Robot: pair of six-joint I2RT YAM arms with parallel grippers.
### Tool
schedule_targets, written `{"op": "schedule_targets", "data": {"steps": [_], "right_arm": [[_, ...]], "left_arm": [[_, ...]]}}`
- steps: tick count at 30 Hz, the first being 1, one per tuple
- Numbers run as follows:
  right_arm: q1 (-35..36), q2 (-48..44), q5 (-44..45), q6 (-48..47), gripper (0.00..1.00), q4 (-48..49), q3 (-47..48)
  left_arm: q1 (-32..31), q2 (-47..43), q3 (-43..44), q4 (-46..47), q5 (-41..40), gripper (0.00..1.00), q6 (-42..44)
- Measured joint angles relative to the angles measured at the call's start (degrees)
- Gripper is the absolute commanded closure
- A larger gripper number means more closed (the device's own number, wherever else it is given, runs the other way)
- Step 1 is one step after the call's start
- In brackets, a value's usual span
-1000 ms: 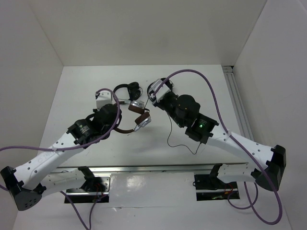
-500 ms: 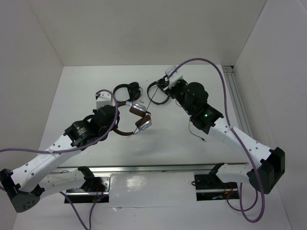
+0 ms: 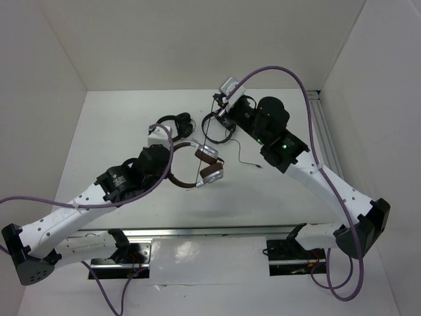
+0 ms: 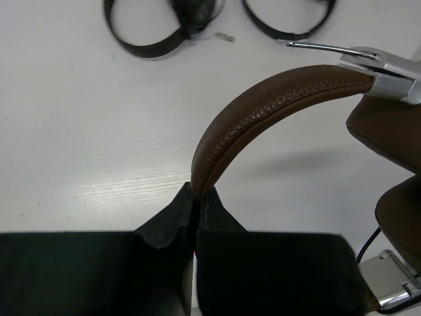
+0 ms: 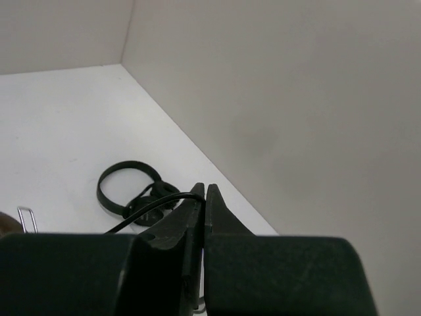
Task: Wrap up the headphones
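Top view is bright & evenly lit from overhead, w/ diffuse bounce off the white walls and only a faint, soft shadow on the table (image 3: 118, 131) below the headphones (image 3: 212, 172). Left wrist view is sharp on the brown headband (image 4: 263, 99), w/ a pale sheen streak and a soft shadow on the tabletop, but the left gripper (image 4: 195, 197) reads near-black w/o detail. Right wrist view is dimmer & greyer, and the right gripper (image 5: 204, 197) is a dark, slightly soft mass.

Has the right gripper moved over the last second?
Yes. The right gripper, pinching the thin black cable, went from over the small all-black headphones toward the far wall.
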Motion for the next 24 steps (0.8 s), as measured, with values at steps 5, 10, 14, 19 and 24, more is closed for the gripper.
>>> {"op": "schedule_targets", "data": {"steps": [5, 10, 14, 19, 24], "right_arm": [[-0.4, 2.6, -8.6, -0.8, 1.0, -1.4, 2.1], [-1.1, 5.8, -16.6, -0.9, 1.0, -5.2, 4.5], [-3.0, 8.5, -21.8, -0.3, 1.0, -7.3, 5.7], [-6.6, 11.9, -27.1, 2.2, 1.0, -7.8, 5.7], [-8.2, 13.8, -30.7, 5.8, 1.0, -6.6, 3.7]], "left_arm": [[-2.9, 0.7, 0.2, 4.0, 7.6, 1.0, 7.1], [-4.5, 3.8, 2.0, 4.4, 13.9, 1.0, 12.5], [-5.1, 3.9, 2.8, 4.4, 17.6, 1.0, 15.8], [-5.2, 0.9, 3.2, 5.5, 21.3, 1.0, 17.9], [-5.2, -4.0, 3.5, 6.1, 21.3, 1.0, 19.0]]}}
